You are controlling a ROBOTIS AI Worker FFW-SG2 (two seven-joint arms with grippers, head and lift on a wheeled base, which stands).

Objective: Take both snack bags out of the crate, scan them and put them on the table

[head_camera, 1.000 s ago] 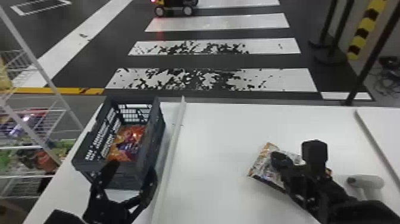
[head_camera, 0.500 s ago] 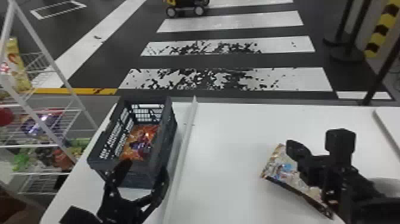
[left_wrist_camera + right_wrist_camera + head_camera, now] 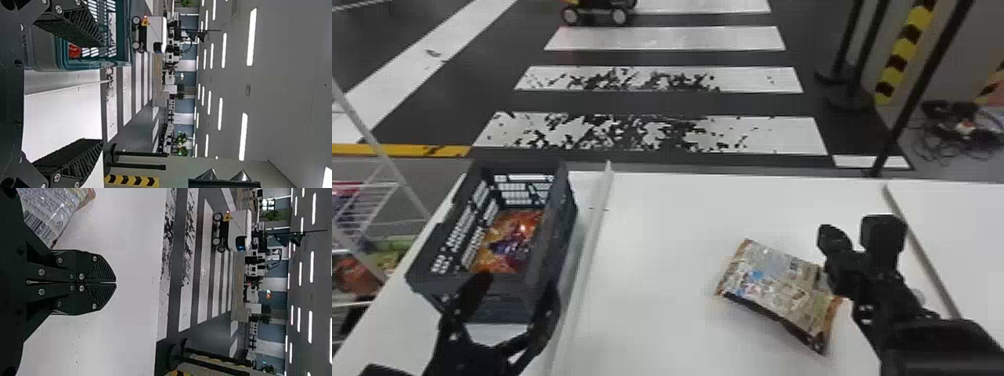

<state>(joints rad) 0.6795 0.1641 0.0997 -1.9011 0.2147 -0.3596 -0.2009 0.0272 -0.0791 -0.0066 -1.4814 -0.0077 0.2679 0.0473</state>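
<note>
Snack bag: out of crate, lying on worktop, left of right gripper; scan status can't tell.
Orange bag: inside crate, beyond left gripper; removal, scan, placing left.
Progress: maybe half, at best.
Right gripper: fingers together, empty.
Left gripper: spread wide, nothing between.
Print: barcode and small text on snack bag, none transcribed.

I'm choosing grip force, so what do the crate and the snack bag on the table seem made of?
The crate looks like rigid, matte plastic, judging by its moulded lattice walls. The snack bag seems thin, glossy film, perhaps foil-lined: its creases catch light.
</note>
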